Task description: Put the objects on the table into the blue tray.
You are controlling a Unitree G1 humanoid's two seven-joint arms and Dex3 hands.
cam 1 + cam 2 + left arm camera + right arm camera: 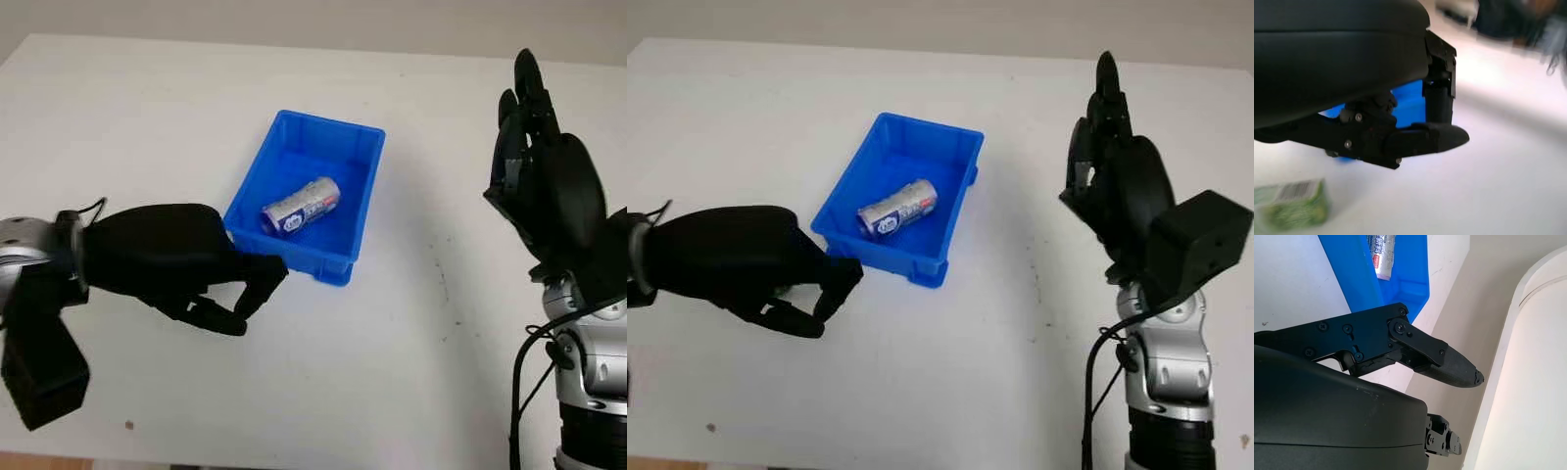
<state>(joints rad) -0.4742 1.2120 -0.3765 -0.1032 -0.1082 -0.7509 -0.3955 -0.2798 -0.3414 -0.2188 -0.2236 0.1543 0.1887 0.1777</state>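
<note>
Blue tray (367, 166) mid-bench, silver-white can (301, 206) lying inside. Green packet (1293, 208) on the bench under the left hand (186, 264), at tray's 7 o'clock. That hand hovers palm-down, fingers curled, grasping nothing. Best to lower straight, close around the packet, clear the near wall. Right hand (1117, 186) raised at 3 o'clock, released, idle.

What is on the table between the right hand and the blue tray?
Nothing: in the left eye view, only bare white table lies between the raised, open right hand and the blue tray, which holds a can.
</note>
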